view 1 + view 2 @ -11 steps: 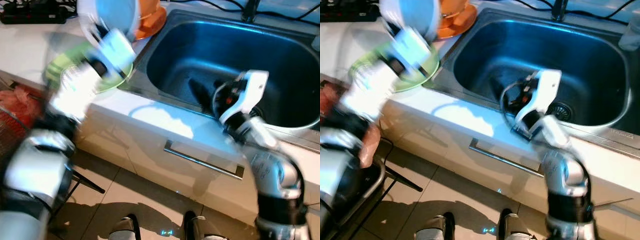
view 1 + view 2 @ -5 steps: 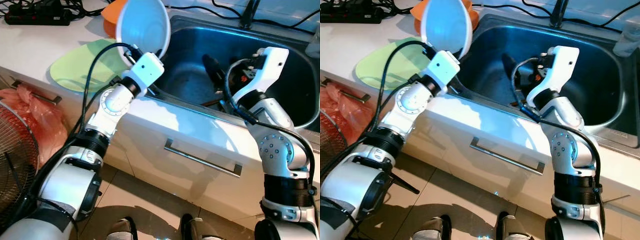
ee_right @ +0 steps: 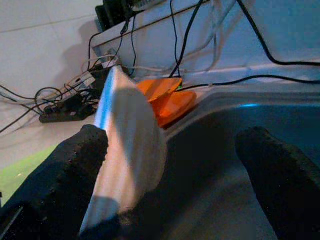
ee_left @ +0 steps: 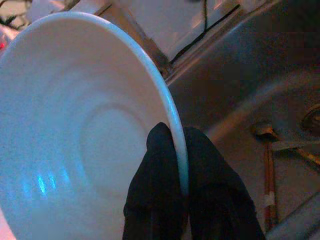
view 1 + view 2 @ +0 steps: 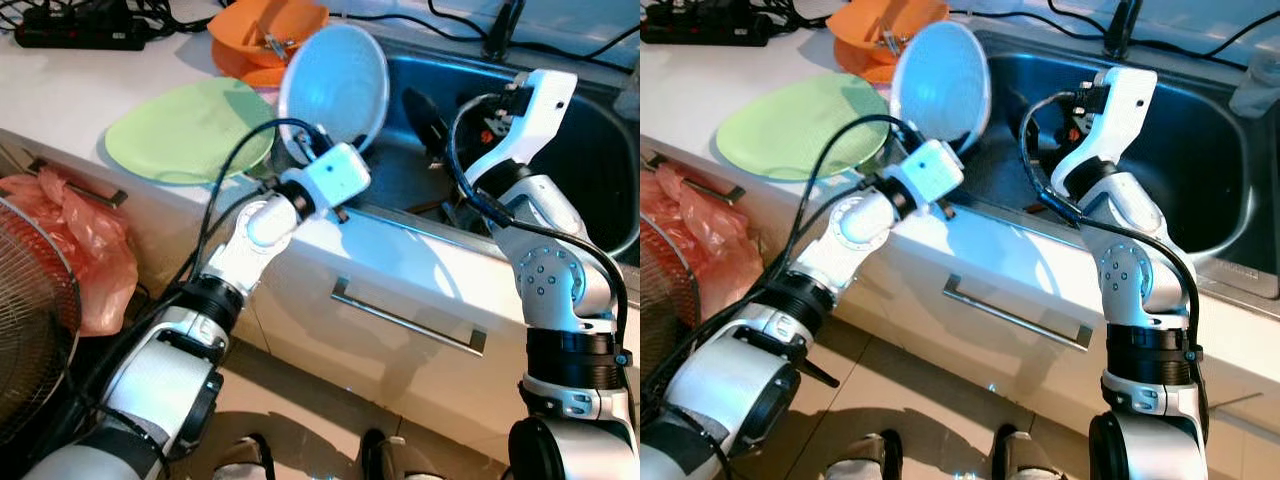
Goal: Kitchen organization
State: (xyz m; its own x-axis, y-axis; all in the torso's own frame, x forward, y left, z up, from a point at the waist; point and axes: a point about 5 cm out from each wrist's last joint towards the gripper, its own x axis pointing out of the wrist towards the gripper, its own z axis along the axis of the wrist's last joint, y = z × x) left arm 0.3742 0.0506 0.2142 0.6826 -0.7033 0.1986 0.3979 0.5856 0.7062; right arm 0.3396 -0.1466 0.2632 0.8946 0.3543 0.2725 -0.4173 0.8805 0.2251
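Left tool (image 4: 172, 165) pinches white bowl (image 5: 335, 90) by its rim, tilted over sink (image 5: 600, 170); right tool (image 3: 175, 165) waits spread beside it.

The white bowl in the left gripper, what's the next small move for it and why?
Probably lower the white bowl into the sink. The left gripper pinches its rim and holds it tilted on edge over the sink's near left corner, while the right gripper waits open over the basin.

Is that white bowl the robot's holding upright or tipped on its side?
Tipped on edge: the white bowl stands nearly vertical over the sink rim, pinched at its rim by the left gripper.
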